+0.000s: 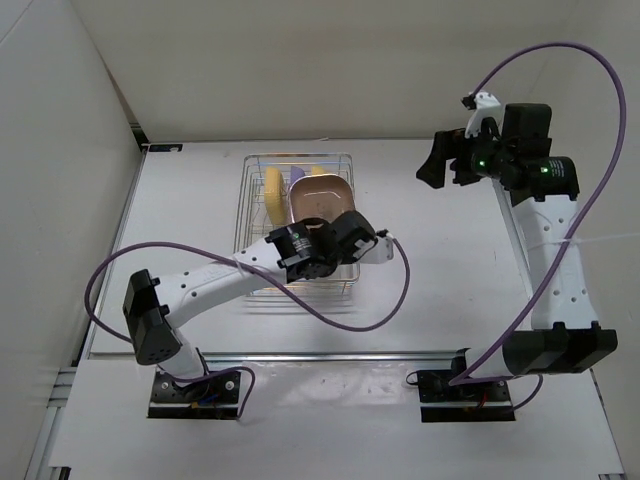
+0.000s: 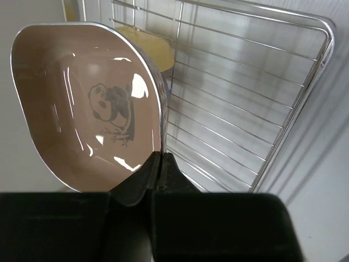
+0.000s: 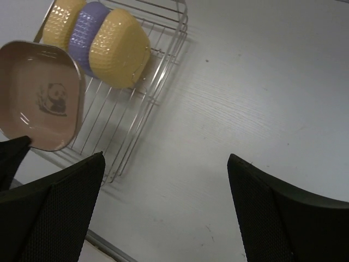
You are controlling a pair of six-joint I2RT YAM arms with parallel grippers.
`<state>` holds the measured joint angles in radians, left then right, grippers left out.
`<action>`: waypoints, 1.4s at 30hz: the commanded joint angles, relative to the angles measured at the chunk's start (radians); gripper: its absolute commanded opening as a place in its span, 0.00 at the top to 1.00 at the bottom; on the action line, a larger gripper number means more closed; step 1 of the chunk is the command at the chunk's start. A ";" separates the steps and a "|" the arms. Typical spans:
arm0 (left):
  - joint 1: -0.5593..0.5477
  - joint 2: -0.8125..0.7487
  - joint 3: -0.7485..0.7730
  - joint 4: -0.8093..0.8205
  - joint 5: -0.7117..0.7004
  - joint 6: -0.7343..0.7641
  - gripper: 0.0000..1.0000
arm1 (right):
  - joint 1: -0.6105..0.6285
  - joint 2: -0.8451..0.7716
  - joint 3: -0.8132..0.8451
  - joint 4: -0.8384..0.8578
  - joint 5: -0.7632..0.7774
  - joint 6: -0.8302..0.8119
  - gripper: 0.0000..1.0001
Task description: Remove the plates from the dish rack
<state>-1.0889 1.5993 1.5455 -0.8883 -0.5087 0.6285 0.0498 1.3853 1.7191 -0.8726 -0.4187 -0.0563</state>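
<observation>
My left gripper [image 1: 322,226] is shut on the rim of the tan-pink plate [image 1: 320,197], which has a panda print, and holds it tilted over the dish rack [image 1: 300,156]. In the left wrist view the fingers [image 2: 157,161] pinch the plate's [image 2: 82,103] edge above the rack's wires [image 2: 234,109]. In the right wrist view a yellow plate [image 3: 117,49], the purple plate [image 3: 90,30] and a second yellow plate [image 3: 62,19] stand on edge at the rack's far end [image 3: 136,131], with the held plate [image 3: 43,98] in front. My right gripper [image 1: 445,160] is open and empty, raised right of the rack [image 3: 163,185].
The white table [image 1: 430,270] runs right of the rack to the right arm. A wall stands close behind the rack, and a side panel [image 1: 60,200] closes off the left. A purple cable [image 1: 350,320] loops from the left arm in front of the rack.
</observation>
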 commanded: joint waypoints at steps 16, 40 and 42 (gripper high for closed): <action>-0.183 0.132 0.137 0.141 -0.228 0.146 0.89 | 0.188 0.070 -0.039 0.035 -0.038 -0.045 0.15; -0.174 0.189 0.228 0.184 -0.228 0.155 0.89 | 0.206 0.061 -0.105 0.055 -0.029 -0.013 1.00; -0.174 0.189 0.228 0.193 -0.237 0.155 0.89 | 0.206 0.061 -0.105 0.055 -0.029 -0.002 1.00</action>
<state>-1.2682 1.8057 1.7336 -0.7399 -0.7013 0.7761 0.2520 1.4658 1.6196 -0.8341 -0.4404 -0.0540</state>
